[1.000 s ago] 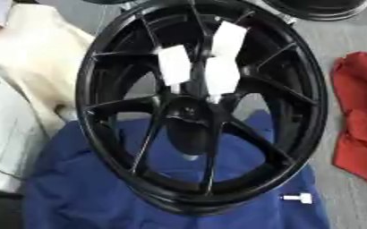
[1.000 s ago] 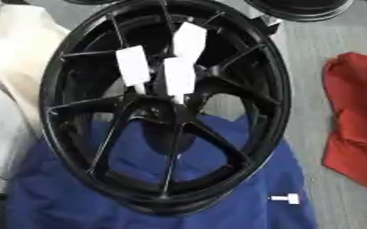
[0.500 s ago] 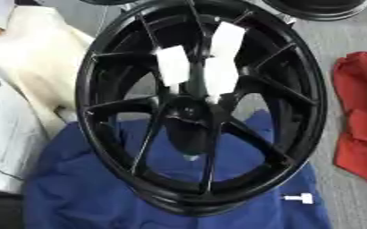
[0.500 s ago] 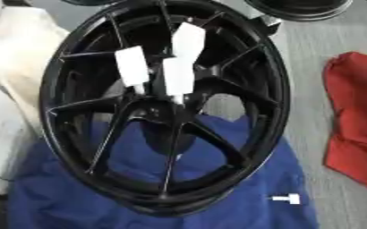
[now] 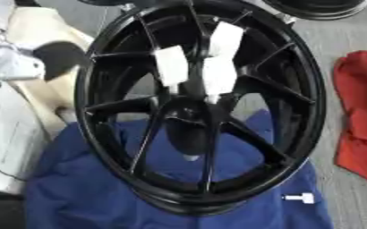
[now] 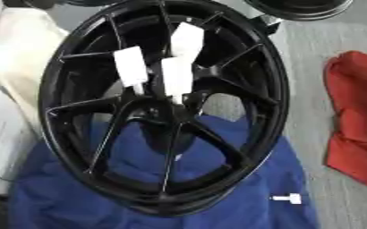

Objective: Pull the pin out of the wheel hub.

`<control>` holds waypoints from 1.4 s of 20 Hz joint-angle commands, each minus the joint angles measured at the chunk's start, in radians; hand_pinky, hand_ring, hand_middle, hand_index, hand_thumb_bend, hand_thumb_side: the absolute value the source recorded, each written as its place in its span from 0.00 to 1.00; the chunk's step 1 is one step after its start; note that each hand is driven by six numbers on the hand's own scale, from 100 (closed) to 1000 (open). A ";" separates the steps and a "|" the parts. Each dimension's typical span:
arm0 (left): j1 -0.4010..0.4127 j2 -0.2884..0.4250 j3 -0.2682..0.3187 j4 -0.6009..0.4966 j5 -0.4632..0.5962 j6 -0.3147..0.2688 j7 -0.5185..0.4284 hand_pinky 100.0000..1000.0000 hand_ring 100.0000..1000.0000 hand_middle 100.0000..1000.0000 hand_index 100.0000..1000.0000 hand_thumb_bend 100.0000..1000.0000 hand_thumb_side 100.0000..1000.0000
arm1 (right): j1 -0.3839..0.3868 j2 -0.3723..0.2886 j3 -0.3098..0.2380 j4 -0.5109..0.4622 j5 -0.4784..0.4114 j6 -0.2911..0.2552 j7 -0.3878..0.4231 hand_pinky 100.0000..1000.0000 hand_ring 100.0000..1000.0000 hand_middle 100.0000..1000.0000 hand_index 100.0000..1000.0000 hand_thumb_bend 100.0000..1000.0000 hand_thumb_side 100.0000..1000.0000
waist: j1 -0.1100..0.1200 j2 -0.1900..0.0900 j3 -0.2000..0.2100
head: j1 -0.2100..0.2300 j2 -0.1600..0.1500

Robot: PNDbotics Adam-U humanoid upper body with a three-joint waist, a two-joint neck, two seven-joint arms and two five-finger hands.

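On blue cloth (image 5: 85, 192), black wheel hub (image 5: 198, 107) w/ white pins (image 5: 218, 74) at 12 o'clock of center. One hand shows, fingers can't tell. Reach step; next needs pinch on a pin.

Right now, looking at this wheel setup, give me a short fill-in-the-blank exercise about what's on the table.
1. The black wheel hub rests partly on a ____ cloth.
2. To the robot's right of the wheel lies a ____ cloth.
3. The small white pin-like piece lies on the cloth, ____ the wheel's rim.
4. The white tags standing near the centre of the wheel number ____.

Missing words: blue; red; outside; three
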 commanded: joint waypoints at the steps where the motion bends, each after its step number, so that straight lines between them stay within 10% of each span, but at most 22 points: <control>1: -0.008 0.033 -0.026 -0.012 -0.039 -0.133 -0.093 0.85 0.80 0.73 0.85 0.11 0.21 | -0.009 -0.030 -0.003 -0.018 0.003 0.135 -0.139 0.72 0.69 0.74 0.77 0.00 0.41 | 0.001 -0.016 -0.002 | 0.002 -0.002; 28: -0.105 -0.113 -0.100 0.172 -0.180 -0.249 -0.093 0.87 0.81 0.73 0.85 0.28 0.26 | -0.019 -0.025 0.006 -0.018 -0.006 0.124 -0.139 0.72 0.69 0.74 0.77 0.00 0.41 | 0.002 -0.006 -0.012 | 0.024 -0.002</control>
